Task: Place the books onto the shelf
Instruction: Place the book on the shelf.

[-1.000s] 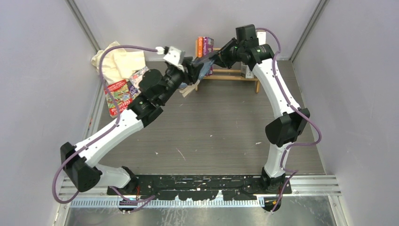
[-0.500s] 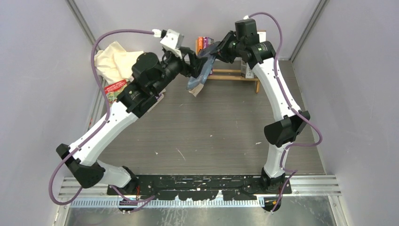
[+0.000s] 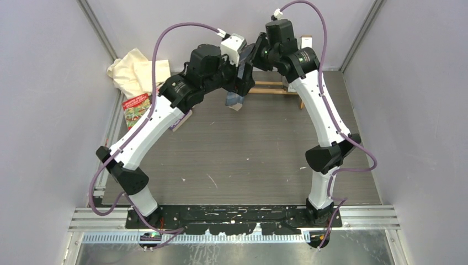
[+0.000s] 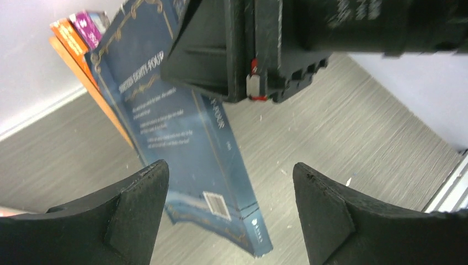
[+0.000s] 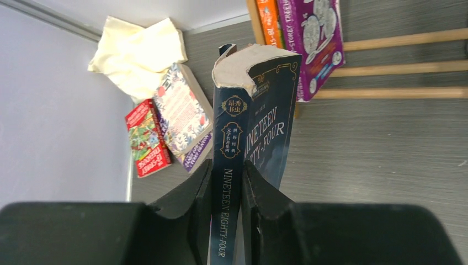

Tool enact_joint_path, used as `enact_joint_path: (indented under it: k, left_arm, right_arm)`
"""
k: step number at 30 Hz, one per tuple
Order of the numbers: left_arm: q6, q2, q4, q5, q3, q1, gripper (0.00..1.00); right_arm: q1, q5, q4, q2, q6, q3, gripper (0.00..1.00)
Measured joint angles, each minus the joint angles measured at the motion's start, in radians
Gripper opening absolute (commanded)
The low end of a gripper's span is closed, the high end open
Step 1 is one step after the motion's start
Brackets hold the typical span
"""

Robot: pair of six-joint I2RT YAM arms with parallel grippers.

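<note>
Our right pincer (image 5: 226,165) is clamped on the spine of the dark blue book (image 5: 270,121), one finger pressed to each side of it, and the gold lettering "NINETEEN EIGHTY-FOUR" runs out between the fingertips. Past the tips the page edges at the book's far end show pale. Beyond that end and off to the pincer's right in its own view we see the shelf (image 5: 386,40), its light wooden slats lying across the grey table (image 5: 386,154). An orange book (image 5: 270,19) and a purple book (image 5: 314,38) stand side by side at the shelf's nearer end, just past the held book's top edge. To the pincer's left, a flowered book (image 5: 182,118) and a red-green book (image 5: 144,138) lie touching each other on the table, and a cream cloth (image 5: 141,55) is crumpled further out, against the wall. Our left pincer (image 4: 229,168) is released, its two fingers spread wide. The same dark blue book hangs tilted beyond the gap between them, touching neither finger. Its upper edge is under the black body of the right pincer, and the orange and purple books show behind it to the left. Its lower corner hangs clear of the table.
</note>
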Motion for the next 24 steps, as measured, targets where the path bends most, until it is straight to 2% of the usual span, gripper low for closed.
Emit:
enact_joint_path:
  k: [5, 18, 21, 24]
  left_arm:
    - [-0.008, 0.021, -0.075, -0.016, 0.013, 0.0, 0.81]
    - [-0.02, 0.092, -0.101, -0.076, 0.031, -0.04, 0.74]
    - [-0.015, 0.092, -0.085, -0.143, 0.018, -0.067, 0.7]
    - [-0.014, 0.08, -0.024, -0.236, -0.034, -0.098, 0.59]
  right_arm:
    - [0.012, 0.055, -0.032, 0.006, -0.04, 0.023, 0.01]
    - [0.082, 0.121, -0.066, 0.013, -0.07, 0.041, 0.01]
    - [0.082, 0.128, -0.082, 0.013, -0.066, 0.042, 0.01]
    - [0.079, 0.137, -0.103, 0.013, -0.061, 0.042, 0.01]
